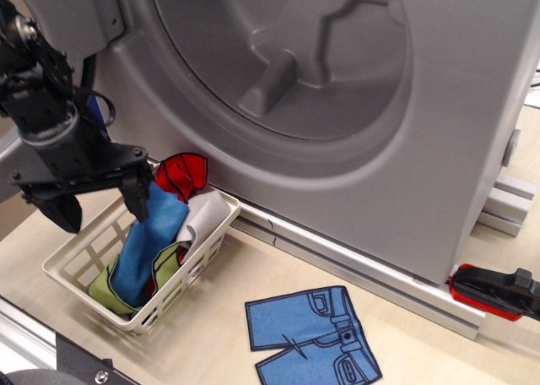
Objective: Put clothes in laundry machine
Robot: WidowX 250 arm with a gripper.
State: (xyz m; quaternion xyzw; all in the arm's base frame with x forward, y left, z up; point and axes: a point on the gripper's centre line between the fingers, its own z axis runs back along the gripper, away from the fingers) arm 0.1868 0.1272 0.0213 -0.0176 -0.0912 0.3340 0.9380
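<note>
Hand (94,201) hung wide open and empty above the white basket (84,267) at eight o'clock, its right finger touching the blue garment (148,250). No writing was readable anywhere. That garment stood up, long axis toward one o'clock, among lime (105,292), white (204,212) and red (181,174) pieces. Blue felt trousers (312,334) lay flat on the pale wooden bench (405,351) at six o'clock, below the grey laundry machine (337,106).
</note>
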